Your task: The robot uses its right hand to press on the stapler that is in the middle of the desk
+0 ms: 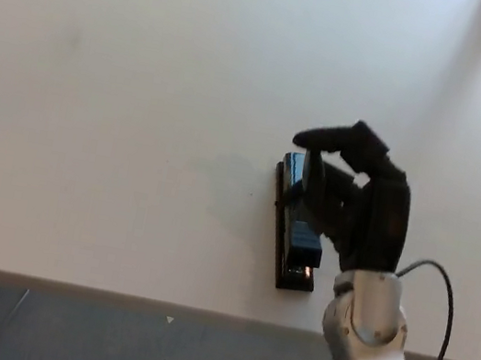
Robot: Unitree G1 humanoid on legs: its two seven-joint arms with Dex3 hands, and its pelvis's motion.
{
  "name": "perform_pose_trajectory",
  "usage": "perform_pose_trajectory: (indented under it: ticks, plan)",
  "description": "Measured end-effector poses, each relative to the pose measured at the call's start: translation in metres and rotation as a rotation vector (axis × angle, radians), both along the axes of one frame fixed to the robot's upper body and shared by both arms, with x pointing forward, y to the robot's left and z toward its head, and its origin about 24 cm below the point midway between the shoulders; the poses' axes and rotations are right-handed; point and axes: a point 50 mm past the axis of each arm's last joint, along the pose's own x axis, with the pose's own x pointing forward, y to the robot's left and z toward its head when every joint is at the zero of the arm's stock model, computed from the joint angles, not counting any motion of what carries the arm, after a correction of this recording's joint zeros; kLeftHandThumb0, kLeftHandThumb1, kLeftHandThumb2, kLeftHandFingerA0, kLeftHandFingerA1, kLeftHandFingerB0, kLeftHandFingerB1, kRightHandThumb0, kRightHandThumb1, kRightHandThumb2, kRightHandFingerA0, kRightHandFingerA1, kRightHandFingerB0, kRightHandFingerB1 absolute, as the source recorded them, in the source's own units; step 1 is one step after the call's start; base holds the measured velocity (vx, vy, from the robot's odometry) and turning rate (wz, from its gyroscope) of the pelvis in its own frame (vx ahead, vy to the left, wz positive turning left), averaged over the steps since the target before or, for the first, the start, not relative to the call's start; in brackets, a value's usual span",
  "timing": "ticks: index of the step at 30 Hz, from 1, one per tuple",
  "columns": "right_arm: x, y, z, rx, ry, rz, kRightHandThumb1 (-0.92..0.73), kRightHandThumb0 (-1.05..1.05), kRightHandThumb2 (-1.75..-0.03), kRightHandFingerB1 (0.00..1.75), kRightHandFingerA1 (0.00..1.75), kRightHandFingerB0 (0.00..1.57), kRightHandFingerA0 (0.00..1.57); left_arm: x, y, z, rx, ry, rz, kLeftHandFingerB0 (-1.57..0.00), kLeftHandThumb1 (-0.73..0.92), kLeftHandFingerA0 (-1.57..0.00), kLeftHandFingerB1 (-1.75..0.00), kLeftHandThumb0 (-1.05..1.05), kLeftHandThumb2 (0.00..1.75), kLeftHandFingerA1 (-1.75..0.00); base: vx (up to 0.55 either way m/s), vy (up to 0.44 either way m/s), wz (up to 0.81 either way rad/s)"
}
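Here the stapler (294,222) lies flat on the pale surface (141,107), close to the near edge of it and a little to the right of the middle of the view, its long axis running away from the robot with only a slight slant. It is black, and a small bright spot shows at its near end. The right hand (358,201) comes in from below and to the right of the stapler, carried on a light grey wrist (368,328), and sits over the stapler's right side and far half, covering part of its top. The black fingers (331,140) are curled rather than spread: one bends forward and leftward past the stapler's far end, and the others fold down over the stapler's upper arm, lying on it or just above it; whether they truly touch it cannot be told from this angle. They are not closed around it. A thin dark cable (445,291) loops out to the right of the wrist, well to the right of the stapler. Beyond the surface's near edge, below the stapler, a grey floor (145,350) shows.
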Motion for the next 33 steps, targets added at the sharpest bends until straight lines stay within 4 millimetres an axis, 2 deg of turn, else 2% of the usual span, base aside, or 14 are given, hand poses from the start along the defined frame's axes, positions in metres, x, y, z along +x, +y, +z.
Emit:
perform_pose_trajectory:
  ticks: [3, 7, 8, 9, 11, 15, 19, 21, 22, 24, 26, 27, 29, 33]
  plan:
    - [0.008, -0.004, 0.031, 0.011, -0.095, -0.003, -0.75, -0.14, -0.8, 1.01, 1.16, 0.79, 1.27, 0.013, -0.001, 0.005, 0.0, -0.035, -0.01, 0.0, 0.92, -0.05, -0.18, -0.49, 0.91, -0.2, 0.0, 0.0, 0.0]
    - [0.013, -0.017, 0.066, 0.014, -0.202, -0.024, -0.76, -0.09, -0.83, 1.06, 1.19, 0.77, 1.27, 0.028, -0.003, 0.011, 0.0, -0.072, -0.02, -0.02, 0.92, -0.01, -0.19, -0.48, 0.91, -0.2, 0.0, 0.0, 0.0]
    - [0.013, -0.022, 0.075, 0.014, -0.229, -0.032, -0.77, -0.08, -0.87, 1.2, 1.22, 0.73, 1.25, 0.03, -0.003, 0.012, 0.001, -0.079, -0.022, 0.0, 0.92, 0.0, -0.17, -0.42, 0.88, -0.18, 0.0, 0.0, 0.0]
    - [0.014, -0.025, 0.08, 0.014, -0.243, -0.038, -0.77, -0.08, -0.87, 1.2, 1.22, 0.73, 1.25, 0.032, -0.004, 0.013, 0.001, -0.083, -0.024, 0.0, 0.92, 0.0, -0.17, -0.42, 0.88, -0.18, 0.0, 0.0, 0.0]
    - [0.013, -0.039, 0.1, 0.007, -0.302, -0.064, -0.72, -0.02, -0.94, 1.15, 1.34, 0.77, 1.21, 0.038, -0.004, 0.015, 0.001, -0.099, -0.028, 0.0, 0.92, 0.0, -0.17, -0.43, 0.89, -0.17, 0.0, 0.0, 0.0]
    - [0.011, -0.069, 0.127, -0.018, -0.376, -0.128, -0.72, 0.07, -0.98, 1.1, 1.29, 0.78, 1.19, 0.047, -0.005, 0.02, 0.001, -0.123, -0.034, -0.01, 0.92, -0.01, -0.17, -0.46, 0.93, -0.19, 0.0, 0.0, 0.0]
    - [0.004, -0.119, 0.153, -0.071, -0.424, -0.239, -0.57, -0.02, -1.1, 1.19, 1.25, 0.79, 1.22, 0.056, -0.005, 0.025, 0.005, -0.147, -0.039, 0.0, 0.92, 0.0, -0.17, -0.42, 0.88, -0.18, 0.0, 0.0, 0.0]
    - [-0.002, -0.147, 0.165, -0.094, -0.439, -0.304, -0.45, -0.16, -1.14, 1.07, 1.22, 0.9, 1.3, 0.06, -0.005, 0.028, 0.007, -0.16, -0.042, 0.0, 0.92, 0.0, -0.14, -0.43, 0.89, -0.13, 0.0, 0.0, 0.0]
    - [-0.006, -0.161, 0.171, -0.107, -0.447, -0.341, -0.47, -0.14, -1.09, 1.02, 1.22, 0.94, 1.32, 0.062, -0.005, 0.029, 0.009, -0.165, -0.043, 0.0, 0.86, 0.0, -0.19, -0.55, 1.02, -0.19, 0.0, 0.0, 0.0]
    - [-0.016, -0.187, 0.18, -0.128, -0.456, -0.415, -0.49, -0.18, -1.05, 0.97, 1.2, 0.88, 1.32, 0.065, -0.004, 0.032, 0.012, -0.174, -0.044, 0.0, 0.86, 0.0, -0.2, -0.55, 1.02, -0.2, 0.0, 0.0, 0.0]
    - [-0.026, -0.207, 0.186, -0.143, -0.456, -0.474, -0.5, -0.15, -1.1, 1.01, 1.23, 0.95, 1.34, 0.067, -0.004, 0.033, 0.014, -0.18, -0.045, 0.0, 0.92, 0.0, -0.18, -0.43, 0.87, -0.2, 0.0, 0.0, 0.0]
    - [-0.035, -0.225, 0.189, -0.156, -0.45, -0.529, -0.5, -0.18, -1.1, 1.0, 1.21, 0.94, 1.34, 0.069, -0.004, 0.035, 0.015, -0.184, -0.046, 0.0, 0.92, 0.0, -0.17, -0.43, 0.88, -0.2, 0.0, 0.0, 0.0]
    - [-0.049, -0.249, 0.192, -0.174, -0.436, -0.601, -0.46, -0.19, -1.12, 1.04, 1.23, 1.0, 1.35, 0.069, -0.004, 0.035, 0.015, -0.184, -0.045, 0.0, 0.92, -0.03, -0.18, -0.47, 0.93, -0.21, 0.0, 0.0, 0.0]
    - [-0.079, -0.291, 0.188, -0.194, -0.38, -0.743, -0.5, -0.24, -1.11, 1.06, 1.24, 0.97, 1.36, 0.071, -0.004, 0.035, 0.011, -0.179, -0.041, -0.03, 0.92, -0.02, -0.17, -0.46, 0.9, -0.21, 0.0, 0.0, 0.0]
